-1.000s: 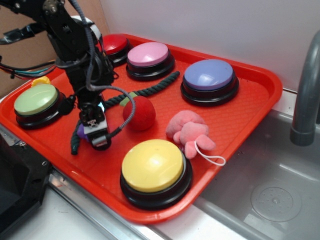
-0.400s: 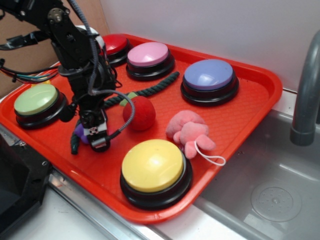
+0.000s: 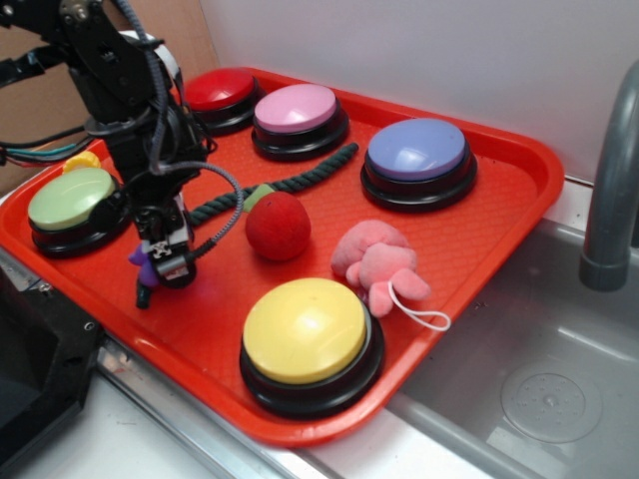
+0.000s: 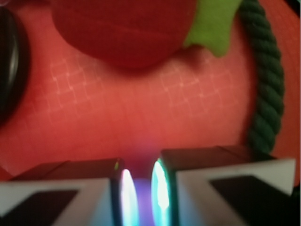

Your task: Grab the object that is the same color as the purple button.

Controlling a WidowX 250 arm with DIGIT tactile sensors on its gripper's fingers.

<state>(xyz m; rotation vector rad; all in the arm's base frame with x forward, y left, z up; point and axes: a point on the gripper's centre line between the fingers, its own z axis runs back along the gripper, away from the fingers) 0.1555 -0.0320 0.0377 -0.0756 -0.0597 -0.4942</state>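
The purple button [image 3: 416, 150], a lavender-blue dome on a black base, sits at the tray's back right. The object [image 3: 138, 258] is a small lumpy purple toy at the tray's front left, between the green and yellow buttons. It pokes out on the left side of my gripper [image 3: 163, 267], which points down over it. In the wrist view the fingers stand a narrow gap apart, and the object [image 4: 141, 207] shows as a purple blur filling that gap. My gripper [image 4: 141, 188] is shut on it.
On the orange tray [image 3: 519, 230] lie a red ball [image 3: 278, 226], a pink plush [image 3: 374, 259] and a dark green rope [image 3: 290, 182]. Yellow [image 3: 305, 329], green [image 3: 70, 197], pink [image 3: 297, 108] and red [image 3: 220, 90] buttons ring them. A sink [image 3: 539, 379] and a faucet [image 3: 609, 200] are at the right.
The arm has moved left, away from the red ball. The purple toy has gone with it between the fingers.
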